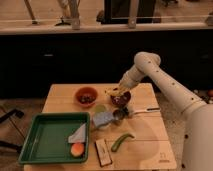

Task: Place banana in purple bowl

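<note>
The purple bowl [122, 100] stands at the back middle of the wooden table [150, 135]. The banana [113, 91] shows as a yellow curve at the bowl's left rim, just above it. My gripper [120, 91] is right over the bowl, at the banana, with the white arm reaching in from the right. Whether the banana rests on the bowl or hangs from the gripper cannot be told.
An orange-red bowl [86, 96] stands left of the purple one. A green tray [50, 140] at front left holds an orange fruit [77, 149] and a cloth. A blue bag [103, 120], a metal cup [119, 116], a utensil [145, 110], a green pod [122, 141] and a small box [103, 152] lie nearby.
</note>
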Available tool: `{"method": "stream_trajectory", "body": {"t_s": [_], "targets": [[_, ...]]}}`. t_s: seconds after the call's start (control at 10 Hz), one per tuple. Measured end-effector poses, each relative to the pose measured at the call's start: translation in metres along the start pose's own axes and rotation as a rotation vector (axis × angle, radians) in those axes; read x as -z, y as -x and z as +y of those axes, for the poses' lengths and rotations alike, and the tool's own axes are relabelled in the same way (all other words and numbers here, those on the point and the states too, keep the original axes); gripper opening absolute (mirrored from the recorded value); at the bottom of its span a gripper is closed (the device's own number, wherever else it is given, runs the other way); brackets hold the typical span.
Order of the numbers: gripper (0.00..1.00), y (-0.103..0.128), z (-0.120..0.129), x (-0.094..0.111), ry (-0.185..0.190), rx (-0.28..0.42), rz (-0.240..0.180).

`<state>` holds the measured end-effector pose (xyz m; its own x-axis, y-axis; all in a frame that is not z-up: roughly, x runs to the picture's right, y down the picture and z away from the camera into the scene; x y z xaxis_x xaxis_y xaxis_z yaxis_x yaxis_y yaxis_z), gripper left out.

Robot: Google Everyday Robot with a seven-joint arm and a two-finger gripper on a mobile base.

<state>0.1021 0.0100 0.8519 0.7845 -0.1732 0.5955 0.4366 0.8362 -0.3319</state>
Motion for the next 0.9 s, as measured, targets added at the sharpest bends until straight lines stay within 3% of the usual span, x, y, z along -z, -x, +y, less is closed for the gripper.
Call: {"method": "stream_trajectory", "body": {"t_s": [0.2, 0.5, 0.9], "targets": [[0.01, -0.004, -0.003, -0.003, -0.017, -0.024, -0.058], [0.01, -0.009, -0.005, -0.008, -0.021, -0.045, -0.103], [0.01, -0.017, -0.004, -0.017, -0.005, -0.065, -0.129]]}}
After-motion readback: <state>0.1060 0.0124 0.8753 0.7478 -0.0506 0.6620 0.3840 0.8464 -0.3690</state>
